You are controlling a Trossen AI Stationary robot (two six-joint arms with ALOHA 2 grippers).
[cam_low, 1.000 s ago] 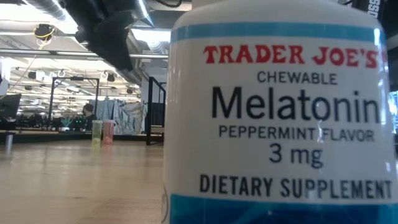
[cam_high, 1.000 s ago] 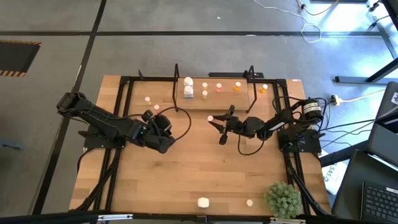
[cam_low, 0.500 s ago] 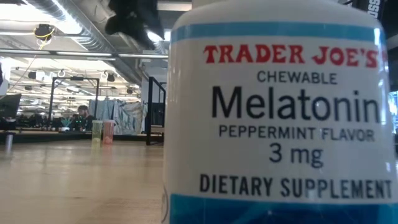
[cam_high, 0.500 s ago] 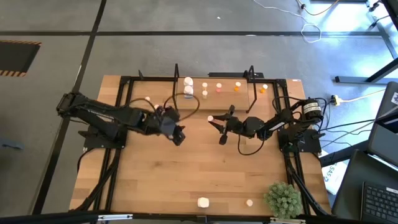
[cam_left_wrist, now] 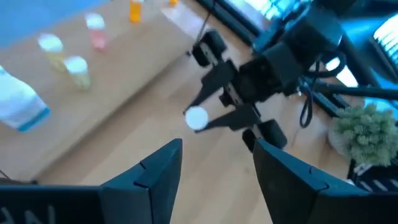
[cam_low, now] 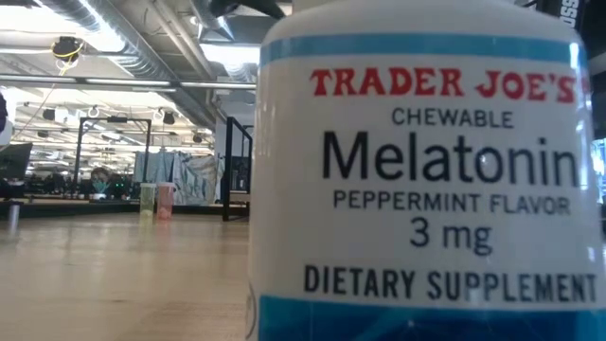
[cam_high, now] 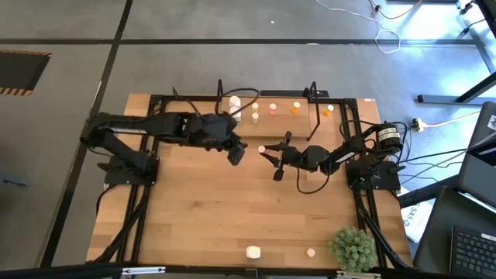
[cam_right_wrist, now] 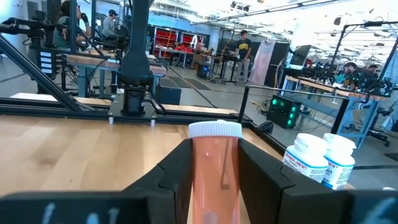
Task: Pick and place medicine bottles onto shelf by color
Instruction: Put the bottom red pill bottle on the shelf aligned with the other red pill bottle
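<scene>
My right gripper [cam_high: 265,151], at mid-table, is shut on a small pale pink medicine bottle [cam_right_wrist: 214,168] with a white cap [cam_high: 262,147]. My left gripper [cam_high: 238,153] hangs open and empty just left of it, raised above the table and aimed at that bottle [cam_left_wrist: 196,117]. The shelf [cam_high: 283,99] stands at the far edge. Several bottles stand upright at it: white ones [cam_high: 234,107], cream [cam_high: 255,110], pink [cam_high: 272,108] and orange [cam_high: 295,107]. My right gripper pinches the pink bottle's body [cam_right_wrist: 214,180] between its two fingers, below the white cap [cam_right_wrist: 214,129]. The fingers [cam_right_wrist: 171,177] come in level from the table's right side. The bottle stands upright in the hold; the fingers hide its bottom.
A white melatonin bottle [cam_low: 426,170] stands at the near edge [cam_high: 253,252], right in front of the low camera. A smaller bottle [cam_high: 311,252] and a green plant [cam_high: 353,246] sit to its right. An orange bottle [cam_high: 328,111] stands right of the shelf. A black frame [cam_high: 147,124] rims the tabletop.
My left gripper has risen and swung toward the table's right and far side, closing on my right gripper, and its wrist has rolled. It stays open. My right gripper and its bottle have kept still.
</scene>
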